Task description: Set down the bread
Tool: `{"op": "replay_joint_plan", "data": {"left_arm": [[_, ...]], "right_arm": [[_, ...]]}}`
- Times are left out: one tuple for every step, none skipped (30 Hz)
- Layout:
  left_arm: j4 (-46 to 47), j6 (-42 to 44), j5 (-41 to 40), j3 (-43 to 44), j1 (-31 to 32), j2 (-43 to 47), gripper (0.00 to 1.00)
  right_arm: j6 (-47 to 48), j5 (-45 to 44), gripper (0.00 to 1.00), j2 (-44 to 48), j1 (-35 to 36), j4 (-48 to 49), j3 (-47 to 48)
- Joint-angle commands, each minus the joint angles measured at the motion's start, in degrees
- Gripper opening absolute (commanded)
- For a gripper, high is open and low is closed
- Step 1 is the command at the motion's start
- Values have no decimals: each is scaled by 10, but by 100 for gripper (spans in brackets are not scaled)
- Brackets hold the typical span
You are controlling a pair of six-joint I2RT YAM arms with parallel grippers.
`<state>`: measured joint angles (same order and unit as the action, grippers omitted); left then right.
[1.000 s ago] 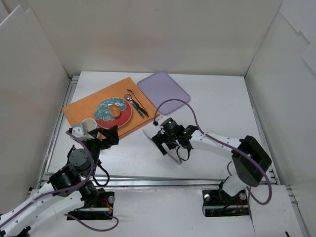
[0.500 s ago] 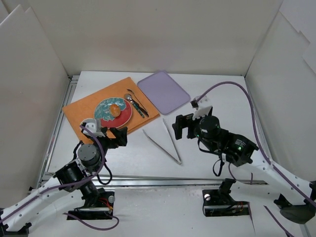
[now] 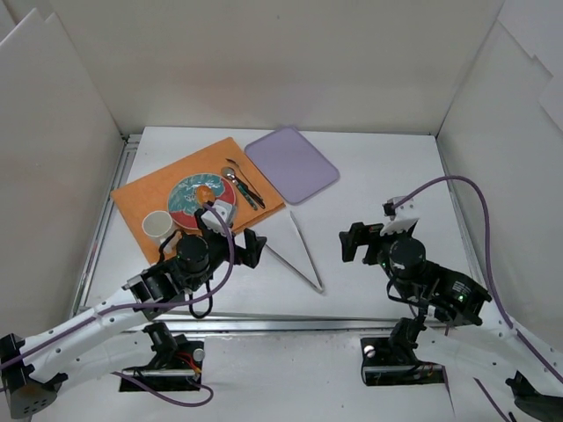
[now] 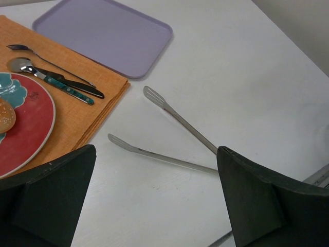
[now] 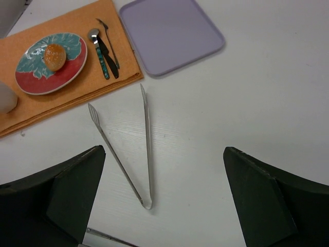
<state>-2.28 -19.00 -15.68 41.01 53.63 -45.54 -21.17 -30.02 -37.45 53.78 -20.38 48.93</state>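
The bread [image 3: 205, 195], a small golden-orange bun, lies on the red and teal plate [image 3: 223, 208] on the orange mat. It also shows in the right wrist view [image 5: 54, 54] on the plate [image 5: 43, 82]. In the left wrist view only its edge shows [image 4: 5, 114] on the plate [image 4: 36, 121]. My left gripper [image 3: 234, 236] is open and empty, just right of the plate, above the table beside the metal tongs [image 3: 299, 251]. My right gripper [image 3: 369, 234] is open and empty, well right of the tongs. Both show open in their wrist views [image 4: 156, 152] [image 5: 164, 154].
A white cup [image 3: 158, 225] stands on the orange mat [image 3: 145, 193] left of my left arm. Cutlery [image 3: 242, 186] lies on the mat right of the plate. A lilac tray [image 3: 292, 163] sits behind. The tongs [image 5: 146, 139] lie open on the table. White walls enclose the table.
My right gripper has pulled back to the right, leaving the tongs on the table. My left gripper has swung right, away from the cup, to beside the tongs.
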Motion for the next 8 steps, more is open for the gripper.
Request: {"op": "replay_joint_plan", "data": {"left_arm": [[41,18,25,22,2,6,100],[42,18,26,21,2,9,100],[43,18,27,19,2,10,100],[46,18,26,18,2,12,100],[47,18,23,16,2,14,100],[47,19,21,15,2,15,100],[47,19,21,15,2,15,100],[47,19,20,15,2,17,100]], "right_arm": [[-7,-35,98,16,5,33,-2],[-6,-35,98,19,5,32,-2],[-6,-34,98,21,5,33,-3],[-6,-33,98,26,5,33,-4],[-6,-34,98,28,5,33,-5],[-6,-34,98,28,5,33,-5],[-6,-36,98,31,5,33,-7],[-7,-38,98,33,6,35,-7]]}}
